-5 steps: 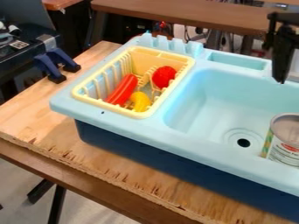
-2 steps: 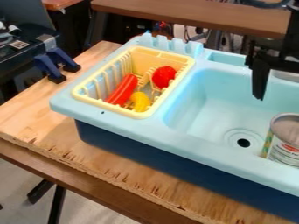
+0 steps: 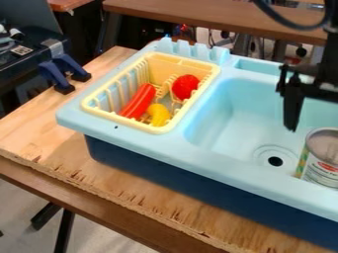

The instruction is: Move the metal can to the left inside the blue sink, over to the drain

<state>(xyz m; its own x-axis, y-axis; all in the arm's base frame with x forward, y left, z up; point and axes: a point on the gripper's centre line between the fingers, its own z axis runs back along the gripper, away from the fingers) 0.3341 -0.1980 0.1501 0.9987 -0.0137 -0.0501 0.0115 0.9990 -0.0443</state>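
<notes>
The black gripper (image 3: 292, 105) hangs over the right part of the light-blue sink basin (image 3: 228, 116), above and left of a can (image 3: 322, 158). The can stands in the basin at the right edge of the view, beside the drain. In the yellow rack (image 3: 192, 108), left of the basin, lie a red sausage-like thing (image 3: 139, 101), a round red thing (image 3: 185, 87) and a yellow thing (image 3: 158, 114). Nothing can be seen held by the gripper.
The toy sink unit stands on a wooden table (image 3: 39, 133). Blue clamps (image 3: 66, 69) are at the table's back left. Upright pegs (image 3: 191, 49) rise behind the rack, and a brown table (image 3: 218, 17) stands farther back.
The gripper has come left and down from the upper right, lower over the basin. The can and the things in the rack have stayed in place.
</notes>
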